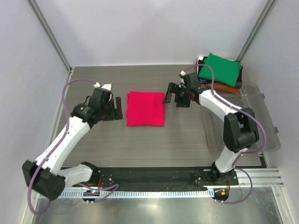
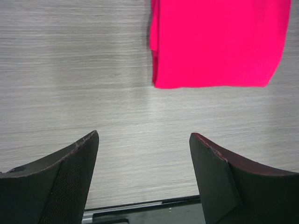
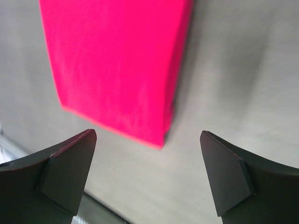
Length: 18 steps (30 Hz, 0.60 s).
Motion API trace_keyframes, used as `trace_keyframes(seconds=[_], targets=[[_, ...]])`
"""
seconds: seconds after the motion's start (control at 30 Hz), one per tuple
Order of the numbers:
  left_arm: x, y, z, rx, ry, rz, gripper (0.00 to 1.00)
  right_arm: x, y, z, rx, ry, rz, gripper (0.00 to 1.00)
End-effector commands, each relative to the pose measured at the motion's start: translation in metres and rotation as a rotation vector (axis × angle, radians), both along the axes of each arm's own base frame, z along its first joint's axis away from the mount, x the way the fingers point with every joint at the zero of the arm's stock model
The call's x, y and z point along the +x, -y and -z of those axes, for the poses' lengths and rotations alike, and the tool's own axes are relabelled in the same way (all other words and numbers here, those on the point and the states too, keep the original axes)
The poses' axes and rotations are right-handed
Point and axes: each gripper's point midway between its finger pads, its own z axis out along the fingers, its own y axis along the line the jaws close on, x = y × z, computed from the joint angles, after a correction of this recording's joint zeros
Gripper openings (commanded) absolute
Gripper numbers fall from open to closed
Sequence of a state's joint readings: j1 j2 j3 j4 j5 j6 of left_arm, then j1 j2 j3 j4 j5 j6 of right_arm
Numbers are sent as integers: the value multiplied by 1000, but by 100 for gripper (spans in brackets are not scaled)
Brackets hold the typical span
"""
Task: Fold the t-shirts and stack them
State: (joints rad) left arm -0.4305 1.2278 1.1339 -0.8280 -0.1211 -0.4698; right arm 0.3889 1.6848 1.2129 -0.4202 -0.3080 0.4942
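Though folded to a flat rectangle, lying alone mid-frame in the overhead view: crimson-pink t-shirt (image 1: 145,108) on the grey wood-grain table (image 1: 140,140), between the two claws and touched by neither.

Just off the shirt's left edge, left gripper (image 1: 119,108), fingers spread apart, nothing between them. From the left wrist, left gripper (image 2: 144,137) equally spread, bare table in the gap. Crimson-pink t-shirt (image 2: 217,42) in the upper right of that frame, clear of both fingertips.

Near the shirt's upper right corner, right gripper (image 1: 171,100), likewise parted and holding nothing. From the right wrist, right gripper (image 3: 147,135) wide open over bare table. Crimson-pink t-shirt (image 3: 117,65) filling the upper left and centre of that frame, folded edge and corner short of the fingers.

Upper right of the overhead frame: green t-shirt (image 1: 219,67) folded on top of a pile, orange t-shirt (image 1: 226,87) showing beneath at the lower right, black printed t-shirt (image 1: 202,79) peeking out at the pile's left.

Pile at the far end of a clear plastic bin (image 1: 268,126) along the right side of the frame; unclear whether resting inside the bin or on its rim. Pile well apart from the pink shirt.
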Motion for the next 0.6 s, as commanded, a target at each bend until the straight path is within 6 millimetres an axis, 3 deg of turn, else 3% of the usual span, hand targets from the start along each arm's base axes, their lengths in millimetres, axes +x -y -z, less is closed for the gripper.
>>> trace_keyframes(seconds=[0.0,0.03,0.1,0.13,0.2,0.23,0.3,0.33,0.37,0.43,0.5,0.57], targets=[[-29,-26,6,76,0,12,80,37,10,-5,-43,60,-11,100],[-31,-27,4,69,18,2,80,46,13,9,-59,48,-21,100],[-39,-29,5,43,40,-9,80,68,8,6,-47,76,-38,99],[-39,-28,5,29,55,-12,79,76,9,25,-56,47,-46,98],[-44,-30,12,20,55,-26,79,97,5,22,-32,65,-47,97],[-44,-32,9,15,75,-35,79,101,3,42,-22,26,-57,96],[-45,-33,7,14,85,-38,79,116,-1,47,3,26,-60,95],[-45,-35,4,16,97,-39,79,119,-3,52,14,18,-70,94],[-44,-37,3,27,106,-47,79,120,-5,71,16,-13,-79,95],[-43,-38,2,28,117,-52,79,125,-12,80,42,-22,-90,94],[-44,-37,2,19,118,-47,79,114,-22,101,103,-87,-105,91],[-45,-36,1,16,120,-45,79,109,-34,107,169,-84,-128,86]])
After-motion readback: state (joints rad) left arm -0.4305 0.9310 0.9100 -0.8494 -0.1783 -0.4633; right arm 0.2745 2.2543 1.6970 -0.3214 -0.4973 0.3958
